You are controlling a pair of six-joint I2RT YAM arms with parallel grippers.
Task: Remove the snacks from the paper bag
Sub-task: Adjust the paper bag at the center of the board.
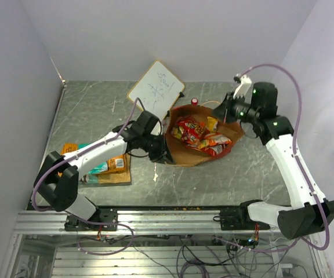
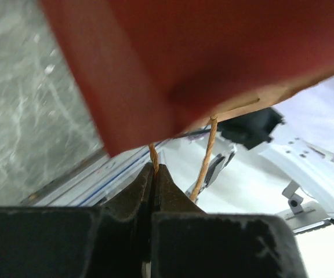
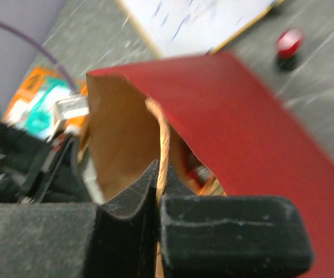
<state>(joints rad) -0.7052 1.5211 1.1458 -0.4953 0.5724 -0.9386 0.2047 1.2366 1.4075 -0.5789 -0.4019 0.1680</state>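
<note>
The left gripper (image 2: 154, 171) has its two black fingers pressed together on a thin twisted handle (image 2: 153, 154) that runs up to the red wall of the paper bag (image 2: 213, 52), which fills the upper part of the left wrist view; a second strand of the handle hangs just to its right. The right gripper (image 3: 159, 176) is likewise closed tight, pinching a tan strip at the bag's rim, though whether that strip is a handle or the paper edge is not clear. In its view, the brown inside of the bag opens at center left and the red outside slopes away to the lower right. From above, the bag lies in the middle of the frame with its mouth spread between the two grippers, one at its left edge and one at its upper right. Red, orange and yellow snacks (image 1: 197, 132) are heaped inside. More packets (image 1: 106, 165) lie flat on the table (image 1: 97, 110) at lower left, beside the left arm. A whiteboard (image 1: 155, 86) sits just above the bag, and a small red-capped object (image 1: 195, 101) lies beside it.
</note>
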